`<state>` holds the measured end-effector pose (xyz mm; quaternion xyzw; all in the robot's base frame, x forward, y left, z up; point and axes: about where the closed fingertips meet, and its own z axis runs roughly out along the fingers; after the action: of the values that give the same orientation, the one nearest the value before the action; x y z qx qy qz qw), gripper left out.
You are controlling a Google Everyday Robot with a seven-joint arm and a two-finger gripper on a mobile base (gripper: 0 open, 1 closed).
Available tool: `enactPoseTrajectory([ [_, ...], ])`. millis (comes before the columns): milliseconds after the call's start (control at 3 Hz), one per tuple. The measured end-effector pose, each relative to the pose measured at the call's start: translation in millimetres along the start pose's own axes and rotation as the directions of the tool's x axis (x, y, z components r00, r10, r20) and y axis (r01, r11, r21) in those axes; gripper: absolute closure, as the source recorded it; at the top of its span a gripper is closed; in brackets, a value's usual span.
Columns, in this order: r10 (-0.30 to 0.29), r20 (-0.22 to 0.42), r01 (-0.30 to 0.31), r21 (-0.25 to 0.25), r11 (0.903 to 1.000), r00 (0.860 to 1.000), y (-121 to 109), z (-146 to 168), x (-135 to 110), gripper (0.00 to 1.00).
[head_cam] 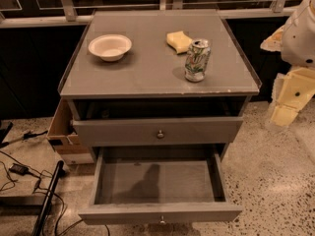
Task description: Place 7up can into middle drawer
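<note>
Gripper (289,98): right of cabinet (147,70), beside its top edge; open.
7up can (197,60): standing on cabinet top, front-right, nr yellow sponge (179,41).
Middle drawer (123,213): pulled out at cabinet front, under upper drawer (123,131).
White bowl (110,46): cabinet top, back-left.

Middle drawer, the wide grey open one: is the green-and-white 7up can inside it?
No, the 7up can stands on the cabinet top, the gripper away at the right.

Cabinet top (147,63): bowl (110,46), sponge (178,41), 7up can (197,59); gripper (288,101) beside.
</note>
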<state>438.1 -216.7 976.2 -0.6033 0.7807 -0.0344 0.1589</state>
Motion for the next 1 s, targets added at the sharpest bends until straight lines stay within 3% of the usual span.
enactPoseTrajectory([
  [667,0.022,0.012,-0.022,0.026,0.9994,1.000,-11.2,0.3,1.8,0.00],
  [1000,0.068,0.041,-0.071,0.075,0.9946,0.997,-43.5,9.1,5.6,0.00],
])
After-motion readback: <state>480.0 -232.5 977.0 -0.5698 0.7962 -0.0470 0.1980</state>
